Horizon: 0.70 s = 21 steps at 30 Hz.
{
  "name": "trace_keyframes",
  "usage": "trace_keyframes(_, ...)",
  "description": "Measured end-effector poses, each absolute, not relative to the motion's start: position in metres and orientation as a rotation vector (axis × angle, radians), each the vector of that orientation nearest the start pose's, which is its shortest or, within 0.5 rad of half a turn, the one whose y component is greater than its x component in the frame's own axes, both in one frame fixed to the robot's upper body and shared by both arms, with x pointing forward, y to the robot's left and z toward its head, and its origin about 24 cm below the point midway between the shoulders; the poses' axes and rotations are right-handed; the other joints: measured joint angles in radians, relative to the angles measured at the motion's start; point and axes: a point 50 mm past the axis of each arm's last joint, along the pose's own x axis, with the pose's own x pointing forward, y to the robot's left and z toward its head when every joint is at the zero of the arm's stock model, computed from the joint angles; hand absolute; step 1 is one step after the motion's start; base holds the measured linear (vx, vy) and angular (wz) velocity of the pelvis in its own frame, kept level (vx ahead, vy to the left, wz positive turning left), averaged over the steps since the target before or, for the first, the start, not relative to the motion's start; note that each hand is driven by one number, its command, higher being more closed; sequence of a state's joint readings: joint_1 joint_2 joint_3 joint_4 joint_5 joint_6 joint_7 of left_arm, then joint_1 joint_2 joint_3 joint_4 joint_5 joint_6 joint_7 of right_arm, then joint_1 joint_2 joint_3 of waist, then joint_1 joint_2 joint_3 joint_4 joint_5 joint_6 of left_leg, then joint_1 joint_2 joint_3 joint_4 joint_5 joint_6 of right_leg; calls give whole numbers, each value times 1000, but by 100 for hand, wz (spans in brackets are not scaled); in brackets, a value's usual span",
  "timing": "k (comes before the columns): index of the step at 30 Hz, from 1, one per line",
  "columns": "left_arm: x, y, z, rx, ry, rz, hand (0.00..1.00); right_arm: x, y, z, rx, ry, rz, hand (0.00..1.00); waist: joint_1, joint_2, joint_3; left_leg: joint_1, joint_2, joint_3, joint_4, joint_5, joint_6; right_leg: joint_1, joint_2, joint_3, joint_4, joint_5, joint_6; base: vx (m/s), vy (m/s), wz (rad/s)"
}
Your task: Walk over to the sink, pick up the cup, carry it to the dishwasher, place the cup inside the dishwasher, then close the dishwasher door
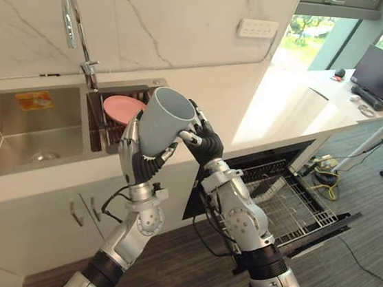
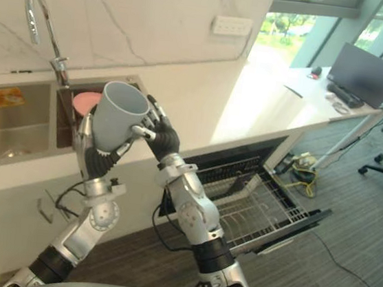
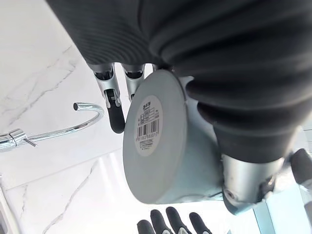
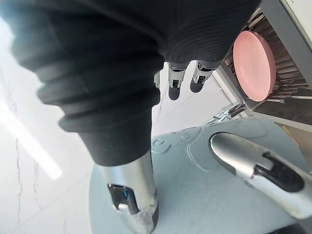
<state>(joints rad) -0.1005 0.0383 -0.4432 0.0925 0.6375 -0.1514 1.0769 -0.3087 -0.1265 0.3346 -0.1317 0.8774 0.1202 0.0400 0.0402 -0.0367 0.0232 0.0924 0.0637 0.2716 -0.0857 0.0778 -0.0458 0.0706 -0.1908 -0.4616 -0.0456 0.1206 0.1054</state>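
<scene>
1. Left hand [image 1: 136, 158] curled round the cup [image 1: 161, 121], gripping its lower side; mouth tilted up.
2. Right hand [image 1: 205, 144] rests open against the cup's other side, thumb on the wall.
3. Cup held up before the plate [image 1: 122, 108]; dishwasher [image 1: 288, 203] open at right.

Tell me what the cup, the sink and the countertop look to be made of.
The cup looks like ceramic, matte grey-blue: thick rim, soft even sheen, though plastic is possible. The sink is brushed stainless steel by its silver walls and dull reflections. The countertop seems polished white stone or a stone-look composite; it reflects daylight.
</scene>
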Motion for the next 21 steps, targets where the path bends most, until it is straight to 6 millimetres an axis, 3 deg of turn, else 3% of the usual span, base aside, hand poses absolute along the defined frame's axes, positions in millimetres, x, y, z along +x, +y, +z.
trace_keyframes(14,236,76,70,431,-557,487,100,276,-42,140,627,-82,706,0,13,0,2,-1,-3,-10,0,2,2,2,-5,-8,6,-2,2,0,0,1)
trace_keyframes(15,236,76,70,431,-557,486,100,276,-42,140,627,-81,706,100,13,0,3,-2,-4,-13,0,3,2,4,-5,-11,6,-2,2,0,0,6)
trace_keyframes(21,236,80,68,457,-559,481,100,276,-42,139,607,-66,709,100,16,0,8,-4,-4,-20,0,4,0,5,-6,-17,8,-4,2,0,0,3)
